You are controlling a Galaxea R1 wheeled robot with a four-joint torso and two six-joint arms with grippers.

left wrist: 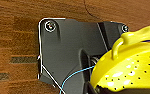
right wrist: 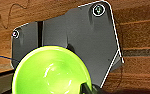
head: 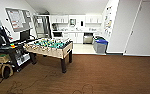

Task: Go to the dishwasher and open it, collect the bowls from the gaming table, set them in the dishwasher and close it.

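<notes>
A room with brown wood-pattern flooring (head: 103, 75) leads to a small kitchen at the far end. The dishwasher (head: 88, 38), with its steel front, sits closed among white cabinets (head: 76, 37) under the kitchen counter, far from the robot. A blue-lidded bin (head: 100, 45) stands near it at the edge of the pale kitchen floor. Closer in, a table-football table (head: 51, 47) with a green field stands on dark legs, and a cluttered black cart (head: 13, 53) stands beside it.

In the left wrist view, a yellow perforated bowl (left wrist: 131, 70) with a loop handle sits right at the left hand, bottom side toward the camera, above the wood floor. The fingers are hidden, so whether the left hand is clenched on it cannot be told.

In the right wrist view, a bright yellow-green bowl (right wrist: 51, 72) sits close against the right hand, its open inside facing the camera. A dark finger (right wrist: 87, 88) lies over its rim, but the pictures do not show whether that hand is clamped on the bowl.
</notes>
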